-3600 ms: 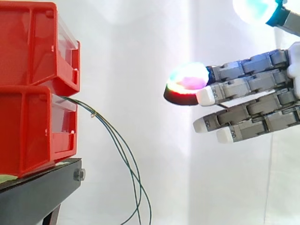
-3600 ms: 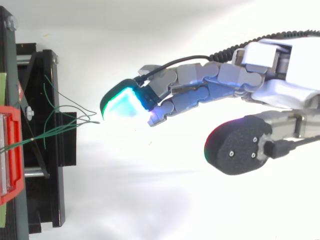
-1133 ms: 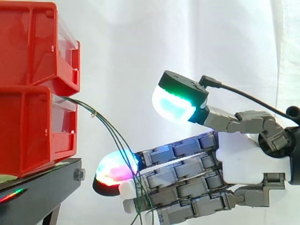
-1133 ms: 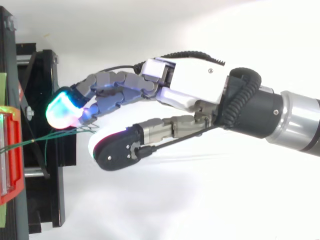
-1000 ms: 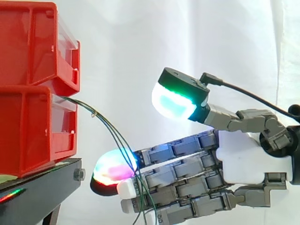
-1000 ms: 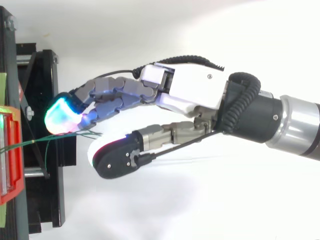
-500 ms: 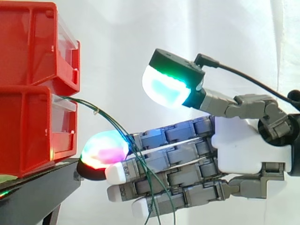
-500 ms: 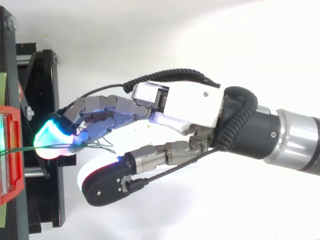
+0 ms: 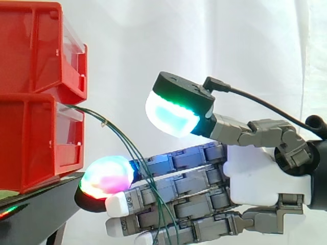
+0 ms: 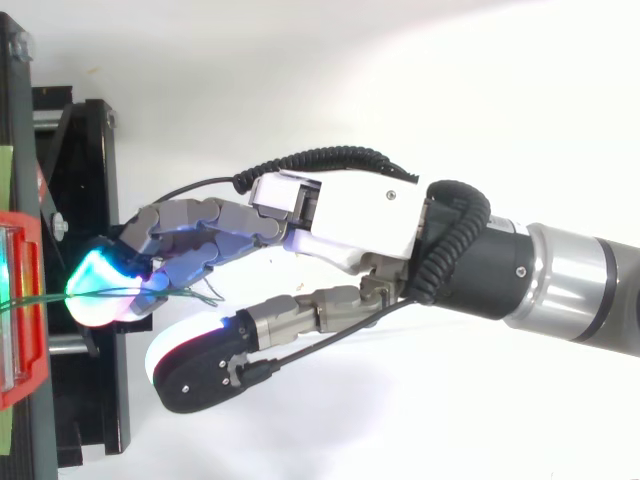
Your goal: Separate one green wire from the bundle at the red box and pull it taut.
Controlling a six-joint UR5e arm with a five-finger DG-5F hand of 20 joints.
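Note:
Two red bins are stacked at the left in the side view, and thin green wires point(image 9: 103, 122) leave the lower red bin point(image 9: 36, 145) and sag down to the right. My hand point(image 9: 265, 176) reaches in from the right with its fingers point(image 9: 168, 186) bent and sloping slightly down. The wires run down across the front of those fingers. The thumb pad point(image 9: 173, 109) stands raised well above them, touching nothing. From above, the hand point(image 10: 350, 225) has its glowing fingertips point(image 10: 100, 290) close to the bin's front point(image 10: 20, 310), with green wire ends point(image 10: 195, 293) lying between the fingers and the thumb.
The bins rest on a black stand point(image 9: 46, 209), also seen as a black frame point(image 10: 90, 190) from above. A white curtain hangs behind. The arm fills the right side of both views.
The hand came in from the upper right, dropped and reached left until its fingers lay against the wires. In the last half second it sank slightly and the thumb lowered a little.

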